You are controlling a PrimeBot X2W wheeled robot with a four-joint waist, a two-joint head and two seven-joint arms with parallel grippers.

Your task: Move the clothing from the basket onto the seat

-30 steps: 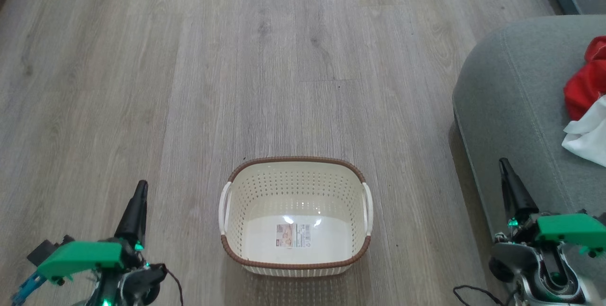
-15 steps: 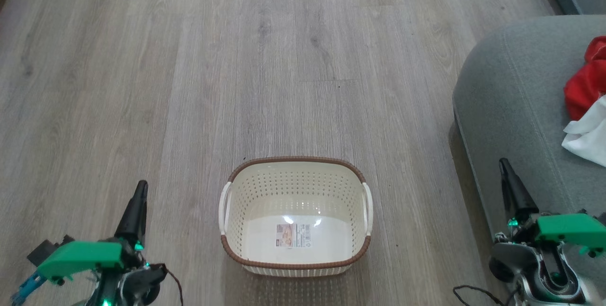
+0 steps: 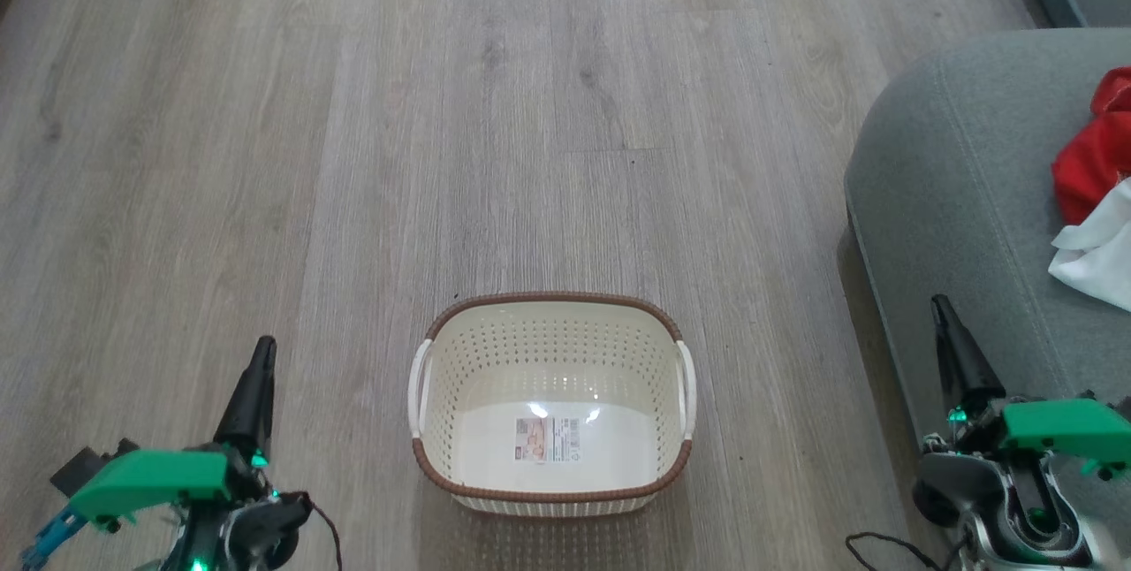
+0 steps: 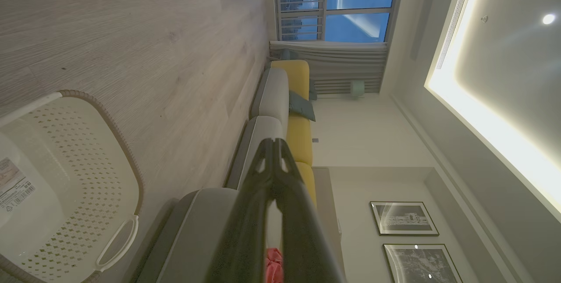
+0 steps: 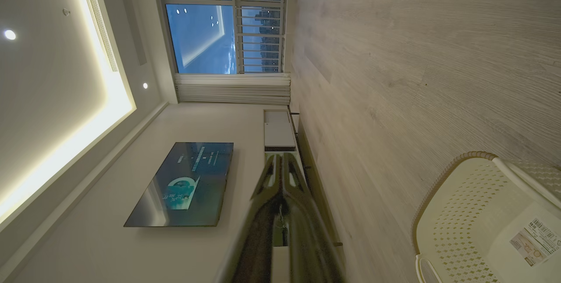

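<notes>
Pincers first: left pincer [image 3: 263,348] and right pincer [image 3: 940,306] are both pressed fully closed, tips together, gripping nothing, one on either side of the basket [image 3: 552,296] and clear of it. Its sticker [image 3: 548,439] is in plain sight as it sits on the wooden floor [image 3: 442,111]. Over on the right, the clothing [image 3: 1094,173] lies on the seat [image 3: 954,182], red heap and white piece, both cut off by the frame edge. Left wrist view catches just a red scrap through its finger gap, plus yellow cushions [image 4: 299,81]. Right wrist view offers a wall television [image 5: 184,184] instead.
</notes>
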